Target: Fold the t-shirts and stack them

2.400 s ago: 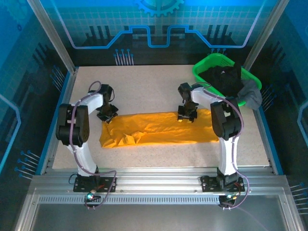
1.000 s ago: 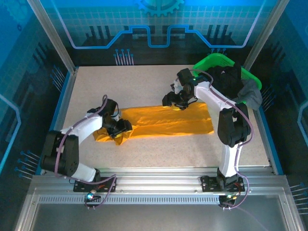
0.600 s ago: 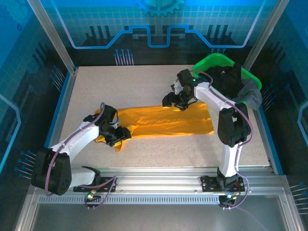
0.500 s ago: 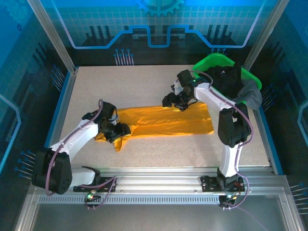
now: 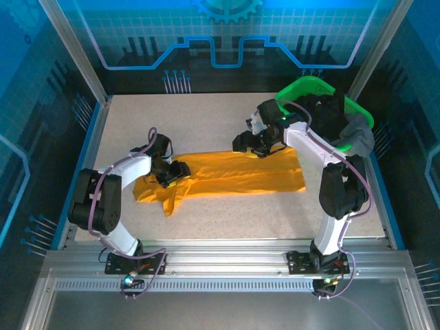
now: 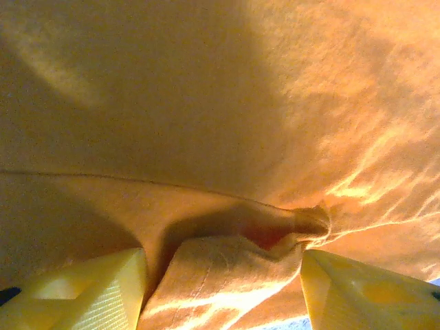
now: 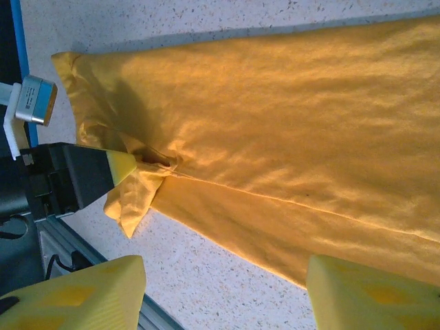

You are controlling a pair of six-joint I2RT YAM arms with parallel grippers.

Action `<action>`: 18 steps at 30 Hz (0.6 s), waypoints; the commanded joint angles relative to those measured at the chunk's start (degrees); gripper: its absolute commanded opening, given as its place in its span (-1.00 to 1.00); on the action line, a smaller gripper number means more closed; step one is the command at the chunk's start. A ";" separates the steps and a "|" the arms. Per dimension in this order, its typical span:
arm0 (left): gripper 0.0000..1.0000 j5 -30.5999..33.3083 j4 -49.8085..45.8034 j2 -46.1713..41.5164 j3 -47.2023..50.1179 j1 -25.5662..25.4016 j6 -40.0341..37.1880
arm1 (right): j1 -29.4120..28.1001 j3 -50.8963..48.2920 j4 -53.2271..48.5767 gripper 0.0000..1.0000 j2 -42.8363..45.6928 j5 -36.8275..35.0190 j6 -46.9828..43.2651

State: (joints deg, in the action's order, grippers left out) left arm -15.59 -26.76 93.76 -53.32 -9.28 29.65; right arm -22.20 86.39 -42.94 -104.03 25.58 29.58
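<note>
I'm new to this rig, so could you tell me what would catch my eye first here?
The orange shirt lies in a long strip across the table. The left gripper sits at its left end, fingers apart around a fold; the right gripper hangs open over its far edge. A green basket of dark clothes stands far right.
</note>
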 commanded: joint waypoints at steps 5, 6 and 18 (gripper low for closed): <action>0.18 -2.73 2.76 -2.40 1.93 -3.86 -1.21 | -0.27 -0.02 0.05 0.29 0.34 1.36 0.56; 0.17 -2.88 3.23 -3.25 2.68 -4.59 -0.84 | -0.24 0.21 -0.06 0.29 0.02 1.39 0.65; 0.09 -11.37 5.39 -6.48 7.75 -12.84 1.38 | -0.24 0.71 -0.24 0.29 -1.06 1.48 0.39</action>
State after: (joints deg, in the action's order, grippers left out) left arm -22.28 -22.22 87.70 -47.31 -20.69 30.13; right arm -22.20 86.26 -42.78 -104.53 26.00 30.00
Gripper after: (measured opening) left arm 0.547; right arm 0.644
